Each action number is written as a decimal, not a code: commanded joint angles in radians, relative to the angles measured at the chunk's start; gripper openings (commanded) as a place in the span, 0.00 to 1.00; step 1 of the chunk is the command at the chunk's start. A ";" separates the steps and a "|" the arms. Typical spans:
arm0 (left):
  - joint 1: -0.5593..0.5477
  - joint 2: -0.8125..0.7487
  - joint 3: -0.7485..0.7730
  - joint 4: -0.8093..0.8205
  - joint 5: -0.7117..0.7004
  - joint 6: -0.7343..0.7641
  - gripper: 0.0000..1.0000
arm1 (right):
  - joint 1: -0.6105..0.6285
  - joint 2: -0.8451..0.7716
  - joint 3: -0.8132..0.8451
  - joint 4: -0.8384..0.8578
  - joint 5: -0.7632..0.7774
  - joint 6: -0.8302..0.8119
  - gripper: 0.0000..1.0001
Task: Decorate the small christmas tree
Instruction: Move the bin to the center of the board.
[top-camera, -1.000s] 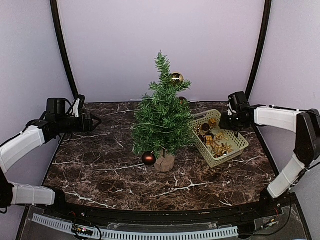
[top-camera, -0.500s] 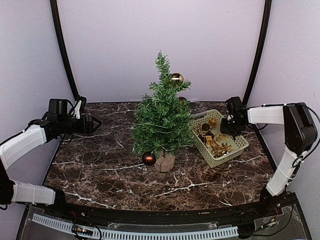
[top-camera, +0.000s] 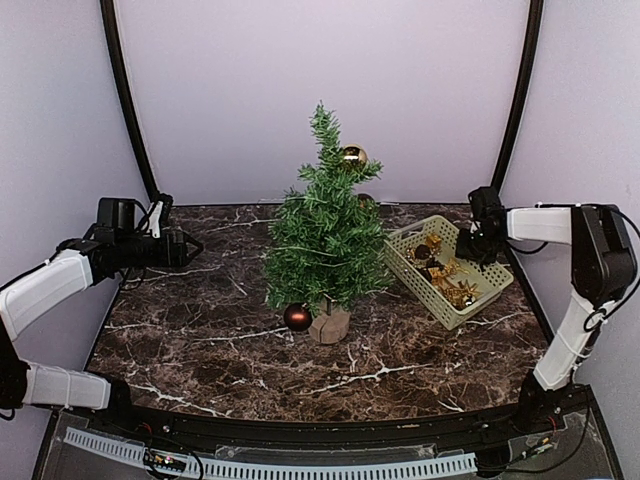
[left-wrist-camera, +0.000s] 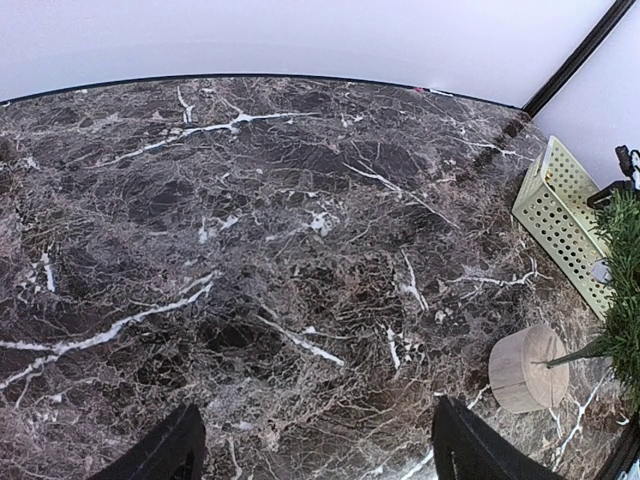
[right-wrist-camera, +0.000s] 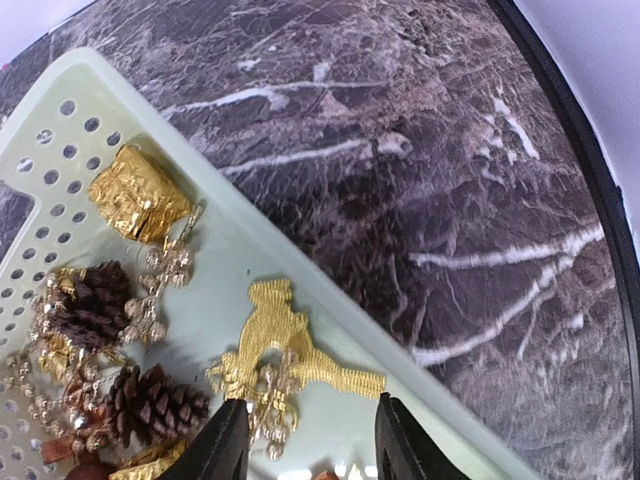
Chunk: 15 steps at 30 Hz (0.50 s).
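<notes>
REMOTE DESK: My right claw (right-wrist-camera: 310, 420) hangs over the pale basket (right-wrist-camera: 60, 110) at the table's (top-camera: 200, 340) right side, jaws parted and gripping nothing, straddling a gold beaded ornament (right-wrist-camera: 268, 395). The little tree (top-camera: 325, 235) stands mid-table, a gold ball (top-camera: 352, 155) high, a brown ball (top-camera: 297, 317) low. The left claw (left-wrist-camera: 318, 440) hovers wide and empty. I'd drop straight and pinch that ornament alone, clear of the pine cones (right-wrist-camera: 150, 400).
</notes>
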 joint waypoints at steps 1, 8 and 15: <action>0.007 -0.033 0.028 0.004 0.009 0.005 0.81 | 0.032 -0.114 -0.007 -0.146 -0.016 0.015 0.50; 0.008 -0.046 0.025 0.010 0.028 -0.005 0.81 | 0.077 -0.195 -0.015 -0.446 -0.018 0.113 0.56; 0.008 -0.058 0.022 0.014 0.046 -0.015 0.81 | 0.081 -0.124 0.008 -0.500 0.021 0.089 0.58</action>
